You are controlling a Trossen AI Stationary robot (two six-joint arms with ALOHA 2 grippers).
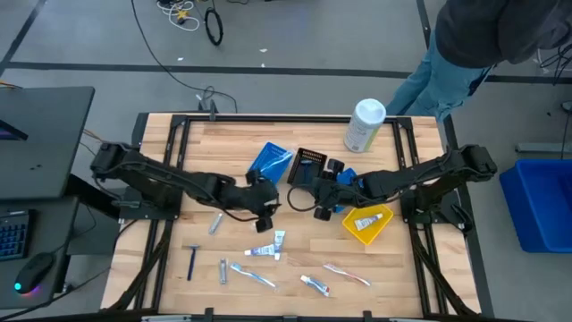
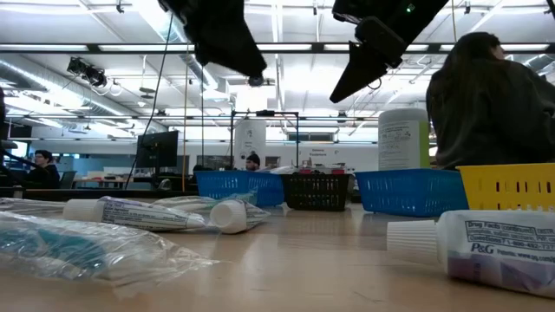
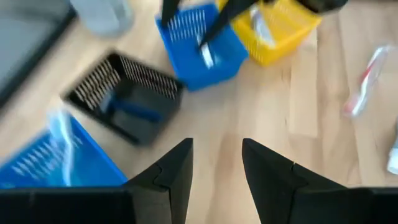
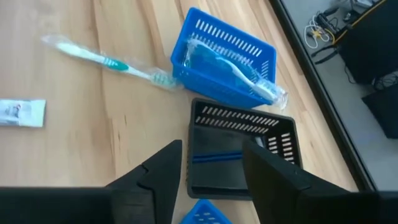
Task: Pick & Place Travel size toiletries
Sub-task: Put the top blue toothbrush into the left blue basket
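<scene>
Several toiletries lie loose on the near half of the table: a dark-blue razor [image 1: 192, 262], white toothpaste tubes [image 1: 268, 250], and wrapped toothbrushes [image 1: 255, 275] [image 1: 347, 273]. My left gripper [image 1: 265, 215] [image 3: 216, 168] hovers open over mid-table, holding nothing. My right gripper [image 1: 322, 201] [image 4: 211, 168] is open and empty just near of the black tray [image 4: 239, 155], which holds a razor. A wrapped toothbrush [image 4: 230, 59] lies in the blue tray [image 1: 271, 161]. A tube [image 1: 368, 219] lies in the yellow tray [image 1: 380, 231].
A big white canister [image 1: 365, 125] stands at the far edge. A second blue tray [image 1: 359, 183] sits partly under my right arm. A person [image 1: 483, 45] stands beyond the far right corner. A wrapped toothbrush [image 4: 106, 62] and a tube [image 4: 22, 113] lie on bare wood.
</scene>
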